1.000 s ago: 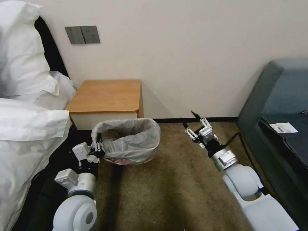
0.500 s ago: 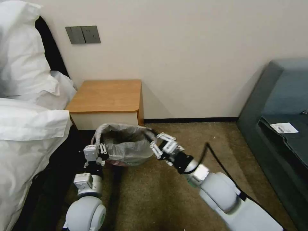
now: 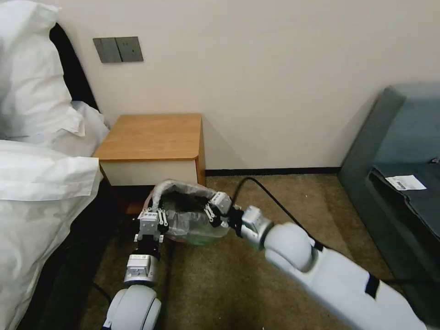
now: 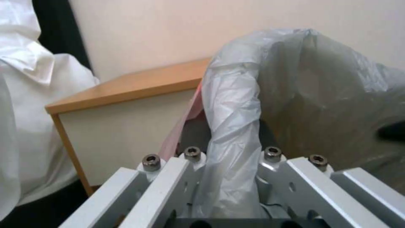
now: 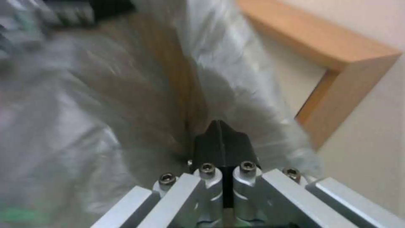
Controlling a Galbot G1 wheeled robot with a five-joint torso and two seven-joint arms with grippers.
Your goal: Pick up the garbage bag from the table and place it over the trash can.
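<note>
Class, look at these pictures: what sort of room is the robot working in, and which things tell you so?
Most likely a bedroom, perhaps a hotel room: plump white pillows beside a small orange-brown wooden nightstand, a grey wall switch plate, and a grey upholstered sofa on brown carpet.

The garbage bag (image 3: 183, 208), thin crinkly grey plastic, lies draped over the trash can (image 3: 201, 237), its mouth rolled into a thick rim and open upward (a pink-red band shows at the lower edge). The can, pale green below the plastic, is held up off the carpet by the left gripper just before the table (image 3: 153, 137), whose orange-brown tabletop is bare.
</note>
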